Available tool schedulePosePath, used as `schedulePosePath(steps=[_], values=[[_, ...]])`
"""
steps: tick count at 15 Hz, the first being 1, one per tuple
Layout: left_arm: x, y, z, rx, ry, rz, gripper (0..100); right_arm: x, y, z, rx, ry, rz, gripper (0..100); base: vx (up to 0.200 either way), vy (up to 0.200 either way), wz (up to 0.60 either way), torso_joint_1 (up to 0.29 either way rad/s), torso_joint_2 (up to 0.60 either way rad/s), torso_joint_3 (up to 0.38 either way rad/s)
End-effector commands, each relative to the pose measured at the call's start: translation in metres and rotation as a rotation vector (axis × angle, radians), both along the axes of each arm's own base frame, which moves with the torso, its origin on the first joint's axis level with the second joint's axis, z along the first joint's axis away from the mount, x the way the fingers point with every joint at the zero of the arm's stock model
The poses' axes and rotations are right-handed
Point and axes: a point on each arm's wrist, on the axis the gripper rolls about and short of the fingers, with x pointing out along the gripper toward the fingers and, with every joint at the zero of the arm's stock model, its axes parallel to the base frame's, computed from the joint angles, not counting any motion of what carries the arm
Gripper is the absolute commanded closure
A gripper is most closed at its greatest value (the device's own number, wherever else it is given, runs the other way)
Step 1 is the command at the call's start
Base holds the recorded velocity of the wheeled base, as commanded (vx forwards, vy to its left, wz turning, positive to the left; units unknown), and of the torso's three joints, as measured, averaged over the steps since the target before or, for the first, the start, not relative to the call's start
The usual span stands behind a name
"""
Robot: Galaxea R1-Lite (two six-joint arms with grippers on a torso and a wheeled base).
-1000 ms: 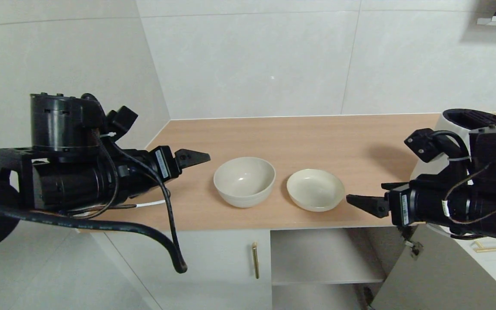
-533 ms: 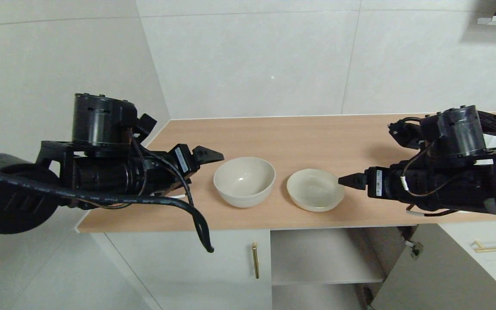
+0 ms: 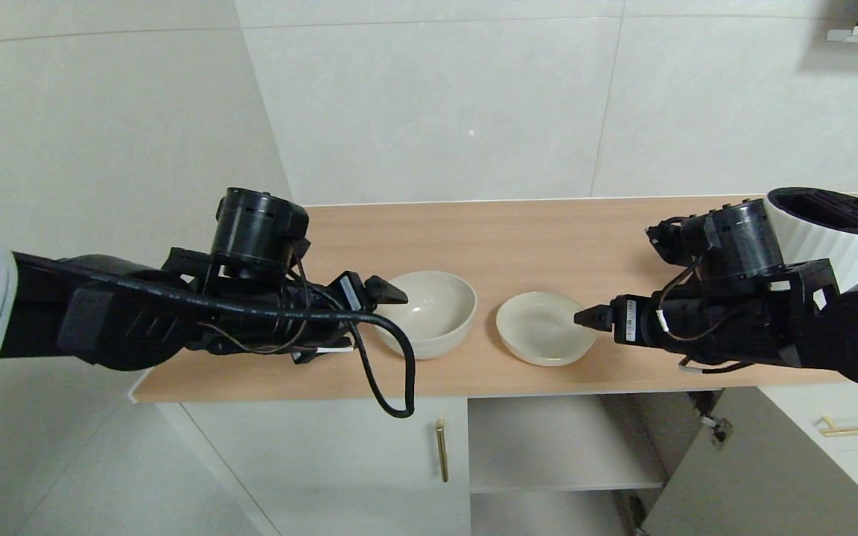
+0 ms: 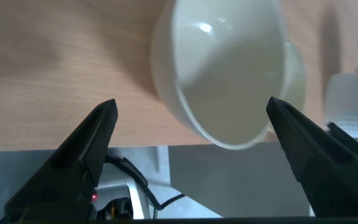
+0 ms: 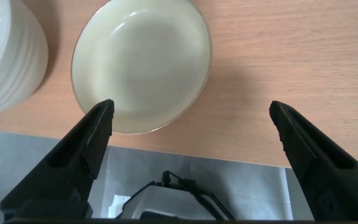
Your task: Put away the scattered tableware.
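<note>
Standing on the wooden counter [image 3: 518, 238] near its front edge: a deep pale bowl [image 3: 423, 313] and, just to its right, a shallow dish [image 3: 546, 327]; close together, with a thin strip of wood between them in the head view; both upright.

Poised at the bowl's left side, about level with its rim: left claw [image 4: 190, 109]; spread wide, gripping nothing; fingers [image 4: 86, 155] far apart in the left wrist view, with the bowl ahead of them and roughly centred in the gap; one tip right at the bowl's left rim in the head view, contact impossible to judge.

Poised at the dish's right side: right claw [image 5: 191, 109]; likewise spread wide and gripping nothing; in the right wrist view, dish ahead of the tips and nearer one finger than the other, part of the bowl at the edge beyond it; one tip over the dish's right rim in the head view, touching or not impossible to tell.

Farther right on the counter, behind the right arm: a white ribbed tub [image 3: 831, 223] with a dark top.

Below the counter: a cupboard with a shelf [image 3: 555, 447], its door [image 3: 757, 476] swung open to the right; a gold handle [image 3: 441, 449] on the shut door beside it.

Behind everything: pale tiled wall [image 3: 436, 97].
</note>
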Motion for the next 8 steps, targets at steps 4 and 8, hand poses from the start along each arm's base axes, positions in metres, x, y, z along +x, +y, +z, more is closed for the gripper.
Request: schedulePosePath(steps=[4, 8], values=[[0.013, -0.005, -0.023, 0.035, 0.049, 0.016, 0, 0.000, 0.002, -0.002, -0.002, 0.005, 0.005, 0, 0.000, 0.000, 0.00, 0.000, 0.00, 0.000], [0.013, -0.005, -0.023, 0.040, 0.045, 0.025, 100, -0.001, 0.002, -0.003, -0.006, 0.008, 0.009, 0, 0.000, 0.000, 0.00, 0.000, 0.00, 0.000]])
